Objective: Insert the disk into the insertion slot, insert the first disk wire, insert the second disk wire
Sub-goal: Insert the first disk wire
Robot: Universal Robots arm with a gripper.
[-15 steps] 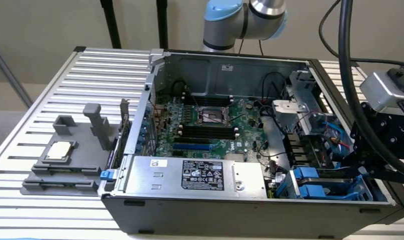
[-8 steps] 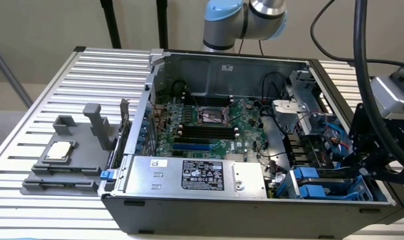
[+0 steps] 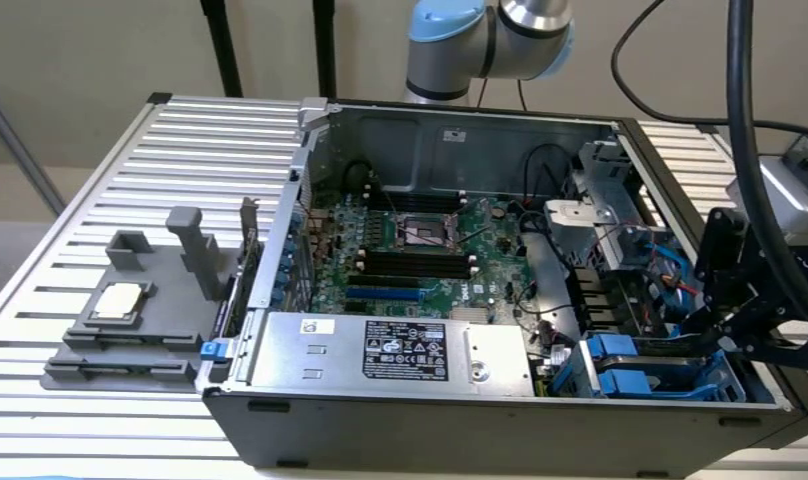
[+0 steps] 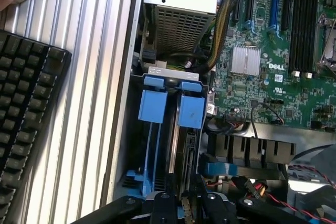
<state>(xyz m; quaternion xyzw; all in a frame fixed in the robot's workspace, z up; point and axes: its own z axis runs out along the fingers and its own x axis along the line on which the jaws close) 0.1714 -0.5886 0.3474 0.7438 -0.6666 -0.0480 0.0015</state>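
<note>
Blue-framed disk (image 4: pixel 185 148) stands edge-on, mostly down in the slot (image 4: pixel 173 71) at the case (image 3: pixel 484 420) corner. Claw (image 4: pixel 185 205) part open at its near end. Seating looks nearly done. Wires (image 4: pixel 278 196) loose alongside, neither apparently plugged.

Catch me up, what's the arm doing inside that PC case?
A Universal Robots arm is reaching into the open computer case. Its end effector is down at the insertion slot in the corner of the case, right at the edge of the disk. The disk stands in its blue carrier inside the bay. Whether it is fully seated can't be told from these views.
</note>
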